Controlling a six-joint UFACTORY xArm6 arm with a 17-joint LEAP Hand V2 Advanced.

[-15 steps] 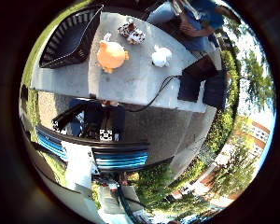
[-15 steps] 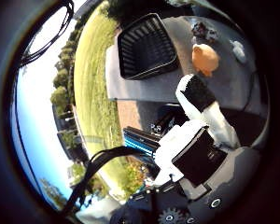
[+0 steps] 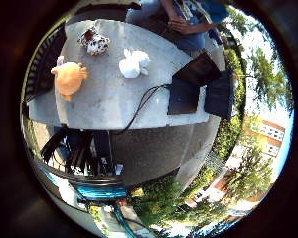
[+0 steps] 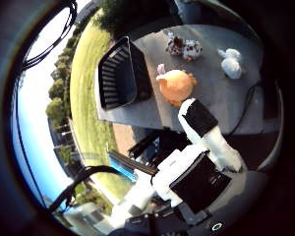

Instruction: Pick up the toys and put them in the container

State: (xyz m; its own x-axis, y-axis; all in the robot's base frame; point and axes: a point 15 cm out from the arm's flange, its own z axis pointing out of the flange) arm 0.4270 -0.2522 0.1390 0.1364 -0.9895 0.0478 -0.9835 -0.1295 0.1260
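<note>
Three toys lie on a grey table [image 3: 119, 99]: an orange plush toy [image 4: 175, 86], a white plush toy [image 3: 136, 63] and a small spotted brown-and-white toy [image 3: 92, 42]. The container, a black mesh basket [image 4: 123, 74], stands on the table's end beside the orange toy. My right hand [image 4: 208, 138] hangs well above the table, away from the toys. In the right thumb side palm view one white and black finger reaches out straight towards the orange toy without touching anything.
An open black laptop [image 3: 184, 96] and a second black device [image 3: 221, 94] sit at the table's edge past the white toy. A person [image 3: 179, 15] sits at the table's far side. Grass [image 4: 84, 108] lies beside the table, and the robot's base [image 3: 84, 159] stands below.
The whole picture has shifted in both views, so the hand has moved and turned. The table and toys sit further left now. The toys themselves have not moved on the table.
</note>
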